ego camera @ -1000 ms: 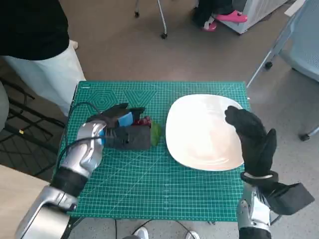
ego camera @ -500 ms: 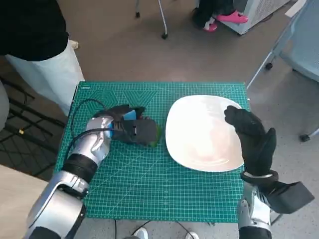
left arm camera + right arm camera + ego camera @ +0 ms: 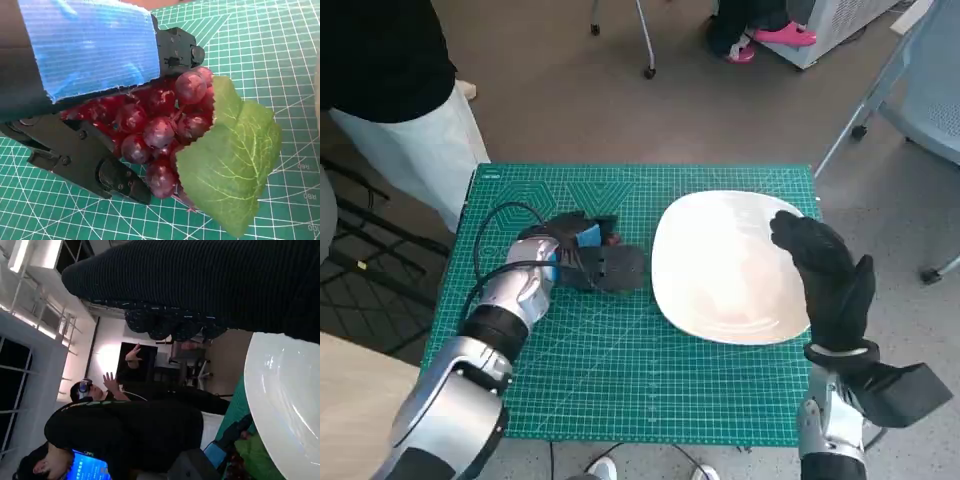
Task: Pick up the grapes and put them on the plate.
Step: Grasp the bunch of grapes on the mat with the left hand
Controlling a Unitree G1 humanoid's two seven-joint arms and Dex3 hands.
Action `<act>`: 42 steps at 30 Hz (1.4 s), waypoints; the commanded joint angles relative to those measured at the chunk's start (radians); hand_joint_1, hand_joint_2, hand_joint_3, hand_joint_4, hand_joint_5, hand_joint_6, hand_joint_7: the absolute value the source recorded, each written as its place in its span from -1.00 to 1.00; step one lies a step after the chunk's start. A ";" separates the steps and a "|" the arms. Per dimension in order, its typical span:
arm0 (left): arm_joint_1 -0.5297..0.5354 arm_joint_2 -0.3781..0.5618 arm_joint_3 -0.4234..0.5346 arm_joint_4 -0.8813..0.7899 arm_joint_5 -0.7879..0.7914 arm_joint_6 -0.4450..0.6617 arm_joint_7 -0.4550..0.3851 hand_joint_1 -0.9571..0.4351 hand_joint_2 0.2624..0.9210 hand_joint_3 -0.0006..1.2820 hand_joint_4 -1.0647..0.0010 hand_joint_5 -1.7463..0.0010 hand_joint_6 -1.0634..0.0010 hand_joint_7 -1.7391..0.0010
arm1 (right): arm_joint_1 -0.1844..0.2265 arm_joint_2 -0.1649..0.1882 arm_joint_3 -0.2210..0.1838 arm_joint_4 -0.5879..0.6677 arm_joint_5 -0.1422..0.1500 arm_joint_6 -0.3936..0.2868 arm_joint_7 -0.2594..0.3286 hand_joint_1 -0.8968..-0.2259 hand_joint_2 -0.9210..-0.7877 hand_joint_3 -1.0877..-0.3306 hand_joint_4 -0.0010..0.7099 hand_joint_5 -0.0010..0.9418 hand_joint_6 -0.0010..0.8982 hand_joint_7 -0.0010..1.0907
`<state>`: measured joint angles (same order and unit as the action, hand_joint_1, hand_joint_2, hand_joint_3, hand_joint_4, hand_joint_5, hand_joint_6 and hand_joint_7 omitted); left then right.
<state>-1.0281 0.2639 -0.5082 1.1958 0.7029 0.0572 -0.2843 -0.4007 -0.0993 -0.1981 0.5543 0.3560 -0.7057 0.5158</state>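
Note:
A bunch of dark red grapes [image 3: 160, 120] with a green leaf [image 3: 235, 170] sits in my left hand [image 3: 90, 50], whose black fingers [image 3: 100, 170] are open on both sides of it. In the head view that hand [image 3: 578, 250] is on the green mat just left of the white plate [image 3: 720, 270], and only a speck of the grapes [image 3: 611, 238] shows beside it. I cannot tell whether the bunch is off the mat. My gloved right hand [image 3: 825, 275] hovers over the plate's right edge, fingers apart and holding nothing. The right wrist view shows the plate [image 3: 285, 400].
The green cutting mat [image 3: 620, 380] covers the small table. A person in a black top and white trousers [image 3: 410, 120] stands at the table's far left corner. A chair base [image 3: 645, 40] and feet in pink shoes [image 3: 780, 35] are beyond the table.
My left hand has moved right across the mat over the grapes, closer to the plate's left edge. The leaf no longer shows in the head view. The right hand has stayed put.

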 commanded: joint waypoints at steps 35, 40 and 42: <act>-0.031 -0.043 -0.037 0.100 -0.014 -0.010 0.044 0.57 0.65 -0.92 0.94 0.99 0.61 0.97 | 0.021 -0.008 -0.014 -0.010 0.000 0.013 -0.001 -0.13 -1.00 -0.44 0.17 -0.99 -0.68 -0.11; -0.015 -0.037 -0.083 0.101 0.037 -0.034 0.146 0.63 0.91 -0.72 0.36 0.98 0.23 0.97 | 0.016 -0.007 -0.015 -0.007 -0.001 0.016 -0.004 -0.13 -1.00 -0.44 0.18 -0.99 -0.67 -0.11; -0.012 -0.037 -0.096 0.104 0.048 -0.038 0.173 0.60 0.96 -0.64 0.05 0.96 0.08 0.98 | 0.015 -0.006 -0.015 -0.007 -0.002 0.016 -0.006 -0.13 -1.00 -0.44 0.18 -0.99 -0.67 -0.11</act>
<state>-1.0703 0.2271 -0.5800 1.2836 0.7264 0.0305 -0.1555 -0.4004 -0.1096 -0.2115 0.5409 0.3545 -0.7019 0.5189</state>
